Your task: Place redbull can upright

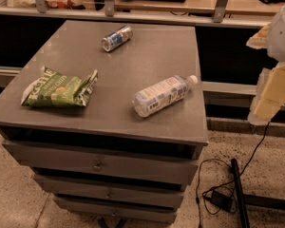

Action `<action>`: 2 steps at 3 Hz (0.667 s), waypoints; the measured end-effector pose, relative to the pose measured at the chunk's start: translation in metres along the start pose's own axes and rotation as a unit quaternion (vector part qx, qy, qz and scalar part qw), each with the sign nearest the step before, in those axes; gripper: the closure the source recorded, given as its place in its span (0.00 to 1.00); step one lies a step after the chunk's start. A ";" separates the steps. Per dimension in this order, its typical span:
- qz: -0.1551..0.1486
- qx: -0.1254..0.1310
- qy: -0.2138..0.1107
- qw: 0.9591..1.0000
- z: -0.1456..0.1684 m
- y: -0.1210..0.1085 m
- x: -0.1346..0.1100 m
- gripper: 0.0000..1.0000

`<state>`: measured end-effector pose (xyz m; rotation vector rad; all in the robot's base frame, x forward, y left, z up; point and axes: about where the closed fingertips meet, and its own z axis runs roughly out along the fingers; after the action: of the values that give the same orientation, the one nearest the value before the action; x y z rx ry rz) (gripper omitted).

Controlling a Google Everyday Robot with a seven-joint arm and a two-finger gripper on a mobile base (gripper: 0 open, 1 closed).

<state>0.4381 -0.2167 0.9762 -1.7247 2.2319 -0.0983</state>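
Left of the clear capped bottle (161, 95), a green chip bag (59, 88) lies on the worktop (147, 56). Behind the bottle to its left, well apart, the redbull can (117, 38) lies on its side, long axis running near-left to far-right. Right of the bottle, off the worktop, hangs the claw (270, 91), spread wide open.
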 end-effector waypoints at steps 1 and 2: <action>0.000 0.000 0.000 1.000 0.000 0.000 0.000 0.00; -0.016 -0.002 -0.001 1.000 0.001 -0.017 -0.014 0.00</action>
<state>0.4573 -0.2080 0.9822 -1.7612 2.2057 -0.1000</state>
